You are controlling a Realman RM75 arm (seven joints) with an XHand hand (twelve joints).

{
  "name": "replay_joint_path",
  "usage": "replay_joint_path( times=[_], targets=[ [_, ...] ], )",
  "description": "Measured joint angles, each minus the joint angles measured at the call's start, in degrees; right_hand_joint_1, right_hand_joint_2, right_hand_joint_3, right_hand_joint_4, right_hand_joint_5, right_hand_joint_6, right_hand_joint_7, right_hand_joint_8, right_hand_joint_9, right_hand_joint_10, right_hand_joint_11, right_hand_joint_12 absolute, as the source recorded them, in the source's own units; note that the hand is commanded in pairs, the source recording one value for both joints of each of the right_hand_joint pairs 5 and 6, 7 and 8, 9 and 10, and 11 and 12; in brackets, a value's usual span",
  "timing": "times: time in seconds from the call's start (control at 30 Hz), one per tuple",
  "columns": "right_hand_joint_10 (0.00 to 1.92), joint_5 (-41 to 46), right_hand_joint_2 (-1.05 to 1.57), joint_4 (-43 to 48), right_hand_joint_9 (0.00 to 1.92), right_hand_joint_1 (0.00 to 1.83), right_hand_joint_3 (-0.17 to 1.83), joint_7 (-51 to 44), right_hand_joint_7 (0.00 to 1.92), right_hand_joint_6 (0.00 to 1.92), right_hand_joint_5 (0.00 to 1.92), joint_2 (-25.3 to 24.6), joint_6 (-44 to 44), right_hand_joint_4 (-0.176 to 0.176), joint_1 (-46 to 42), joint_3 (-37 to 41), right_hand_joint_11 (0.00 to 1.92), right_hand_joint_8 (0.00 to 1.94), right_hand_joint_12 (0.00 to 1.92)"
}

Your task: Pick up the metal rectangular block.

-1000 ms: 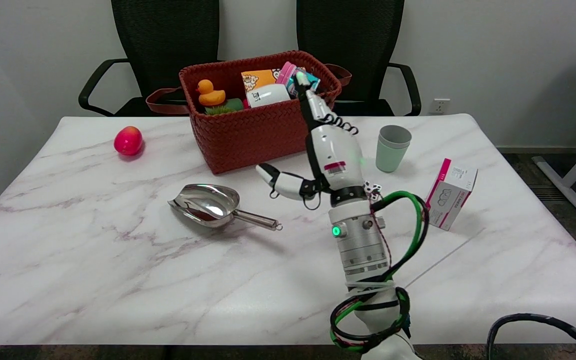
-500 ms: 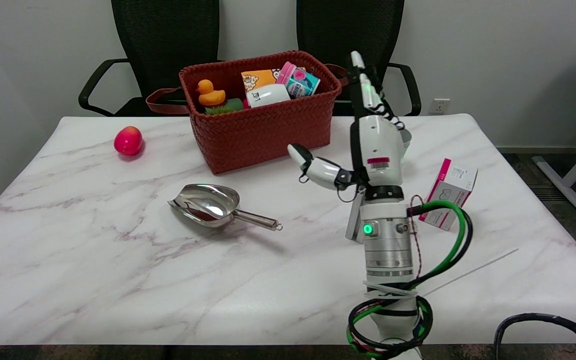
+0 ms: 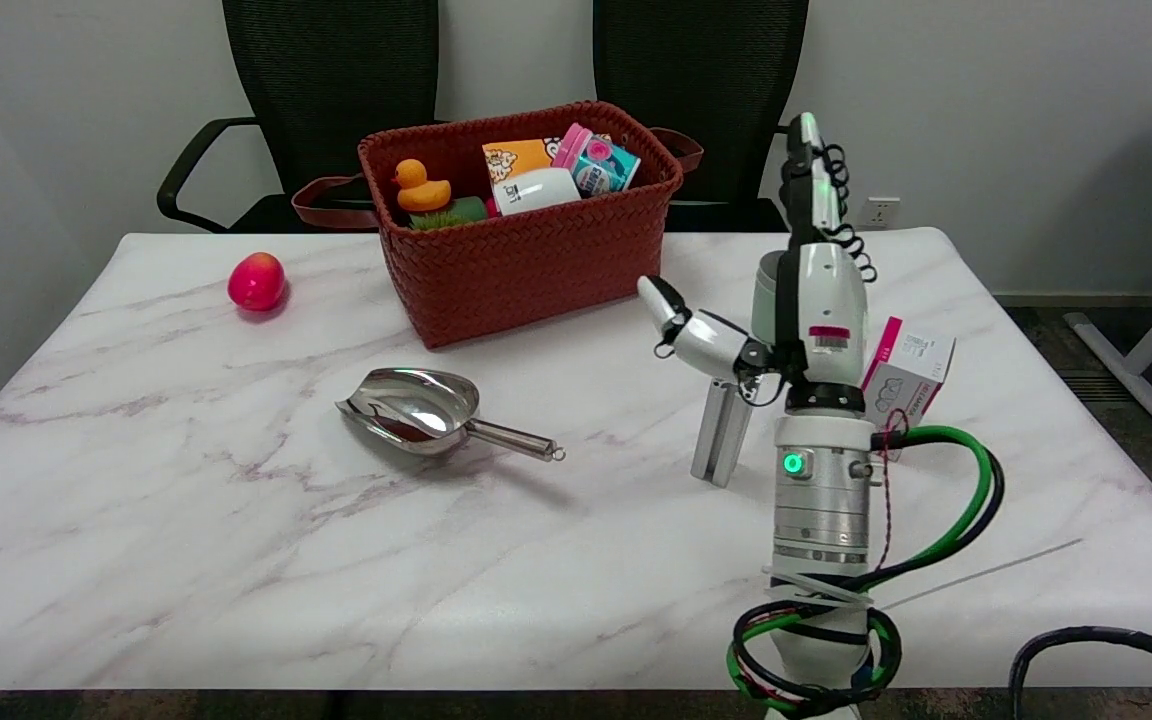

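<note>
The marble table [image 3: 186,560] took up most of the shot, with the woven red basket [image 3: 526,250] up at 12 o'clock. The right hand [image 3: 801,300] hung at about 3 o'clock, fingers spread straight, thumb out, holding nothing. The metal rectangular block [image 3: 721,432] lay just under it, the steel scoop [image 3: 426,408] off toward 9.

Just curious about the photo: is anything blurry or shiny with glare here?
Head view: everything looks sharp, including the robot hand; the metal scoop mirrors bright highlights in its bowl; the marble table has a soft sheen; shadows are faint and soft.
</note>
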Motion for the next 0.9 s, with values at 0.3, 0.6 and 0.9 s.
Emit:
replay_joint_path(
  times=[0.3,0.6,0.9],
  targets=[
    [0.16,4.0,0.59,-2.0,0.16,1.08,0.35,6.4,0.02,0.00,0.00,1.5,3.0,0.000,-0.3,0.2,0.26,0.02,0.26],
    [0.15,8.3,0.59,-5.1,0.15,1.07,0.34,13.0,0.01,0.00,0.00,2.9,4.9,0.000,-0.5,0.6,0.25,0.01,0.25],
    [0.03,12.3,0.51,-7.9,0.03,1.07,0.25,18.1,0.00,0.00,0.00,3.6,5.8,0.000,-0.6,0.8,0.18,0.00,0.18]
  ],
)
